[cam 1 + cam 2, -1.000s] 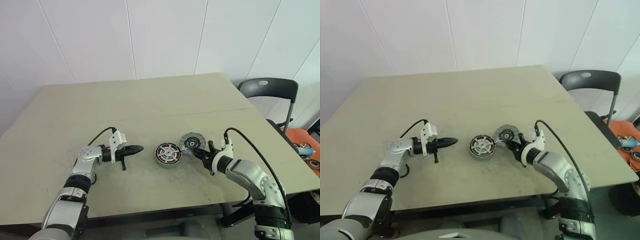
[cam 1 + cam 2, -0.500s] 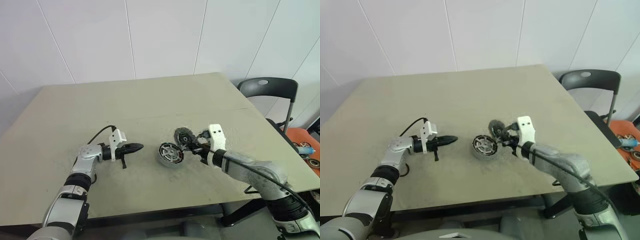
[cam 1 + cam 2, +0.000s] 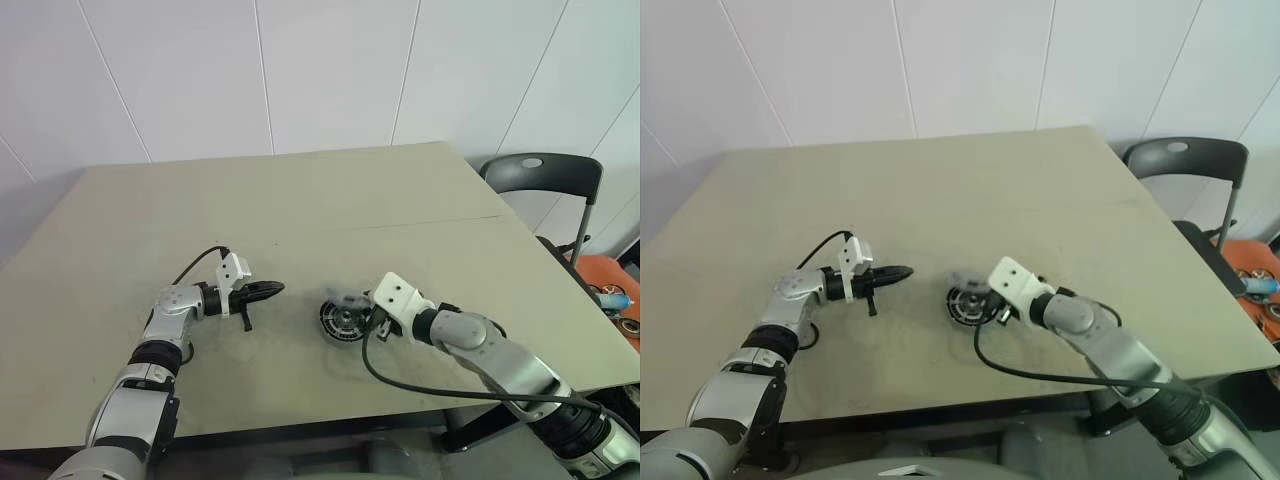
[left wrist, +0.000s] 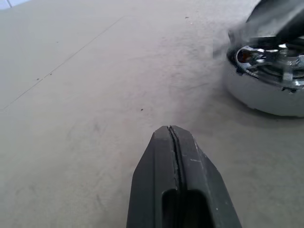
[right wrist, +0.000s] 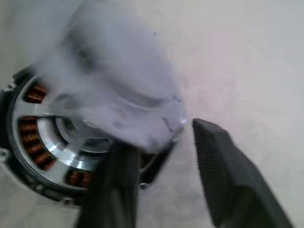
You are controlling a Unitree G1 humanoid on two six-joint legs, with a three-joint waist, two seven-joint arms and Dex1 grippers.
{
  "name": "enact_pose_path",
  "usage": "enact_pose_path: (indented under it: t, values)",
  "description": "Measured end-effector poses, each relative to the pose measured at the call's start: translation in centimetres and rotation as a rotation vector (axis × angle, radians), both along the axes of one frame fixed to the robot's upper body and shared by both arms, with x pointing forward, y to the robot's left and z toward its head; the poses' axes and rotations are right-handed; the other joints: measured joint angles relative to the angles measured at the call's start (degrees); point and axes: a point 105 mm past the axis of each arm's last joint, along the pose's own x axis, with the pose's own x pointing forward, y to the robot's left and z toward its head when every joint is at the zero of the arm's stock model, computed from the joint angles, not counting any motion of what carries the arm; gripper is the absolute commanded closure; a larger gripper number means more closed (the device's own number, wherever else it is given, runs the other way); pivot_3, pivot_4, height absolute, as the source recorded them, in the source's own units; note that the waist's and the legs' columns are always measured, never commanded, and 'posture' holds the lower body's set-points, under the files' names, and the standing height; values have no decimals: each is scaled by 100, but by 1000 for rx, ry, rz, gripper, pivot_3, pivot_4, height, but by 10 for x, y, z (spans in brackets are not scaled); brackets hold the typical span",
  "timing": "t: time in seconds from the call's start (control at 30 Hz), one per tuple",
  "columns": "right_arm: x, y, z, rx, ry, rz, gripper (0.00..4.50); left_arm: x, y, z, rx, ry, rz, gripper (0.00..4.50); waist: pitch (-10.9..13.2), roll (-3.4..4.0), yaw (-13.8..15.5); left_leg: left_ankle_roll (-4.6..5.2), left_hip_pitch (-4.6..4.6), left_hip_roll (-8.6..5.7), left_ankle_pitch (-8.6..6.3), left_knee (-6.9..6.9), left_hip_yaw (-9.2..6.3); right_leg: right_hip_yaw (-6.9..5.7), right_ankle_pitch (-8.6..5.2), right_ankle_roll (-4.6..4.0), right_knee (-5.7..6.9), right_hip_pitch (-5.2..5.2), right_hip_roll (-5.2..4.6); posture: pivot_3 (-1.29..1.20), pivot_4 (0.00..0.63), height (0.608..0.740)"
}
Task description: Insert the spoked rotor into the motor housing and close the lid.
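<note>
The motor housing point(image 3: 343, 320), a round puck with copper windings point(image 5: 33, 137), lies on the table between my arms. The lid is a blurred grey disc tilted right above it, one edge over the housing's rim. My right gripper point(image 3: 373, 318) is at the housing's right side with its fingers point(image 5: 223, 171) spread apart; the lid's edge lies by the gap, no grip visible. My left gripper point(image 3: 266, 291) is shut and empty, hovering just above the table left of the housing, its tip point(image 4: 169, 129) pointing toward it.
The beige table point(image 3: 300, 210) stretches far behind the parts. A black cable point(image 3: 430, 388) loops on the table in front of my right arm. A dark chair point(image 3: 545, 180) stands past the table's right edge, with orange items point(image 3: 612, 292) beyond it.
My right gripper rolled over and swung left, carrying the lid from beside the housing to just above it, and its fingers have parted. The left gripper stayed in place.
</note>
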Motion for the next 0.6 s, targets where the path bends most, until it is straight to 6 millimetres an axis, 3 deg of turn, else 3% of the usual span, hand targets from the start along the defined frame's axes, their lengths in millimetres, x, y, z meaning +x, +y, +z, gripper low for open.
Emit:
enact_pose_path:
  t: [0.17, 0.4, 0.47, 0.57, 0.6]
  values:
    - [-9, -3, 0, 22, 87, 87, 1906, 2, -1, 1, 9, -14, 7, 4500, 0, -3, -1, 6, -1, 0, -3, -2, 1, 0, -6, 9, -4, 1, -1, 0, 0, 740]
    - [-29, -16, 2, 201, 380, 161, 1906, 3, 0, -2, 18, -1, 9, 4500, 3, -8, 2, 6, -1, 0, -4, -2, 0, -1, -5, 8, -4, 2, -2, 0, 0, 740]
    - [-23, -14, 11, 285, 391, 144, 1906, 3, -1, -1, 16, -4, 5, 4500, 4, -10, -17, 6, 1, 1, -4, -2, 3, 0, -5, 8, -3, 2, -2, 0, 0, 740]
    - [13, -15, 28, 360, 287, 15, 1906, 3, -5, 2, 7, -11, -19, 4500, 4, -10, -9, 6, 1, 3, -3, 0, 10, 1, -4, 7, 5, 4, -2, 0, 0, 740]
    - [21, -15, 32, 371, 257, -16, 1722, 3, -6, 3, 5, -12, -22, 4500, 4, -10, -2, 5, 7, 3, -3, 0, 7, -1, -4, 7, 10, 3, -1, 0, 0, 740]
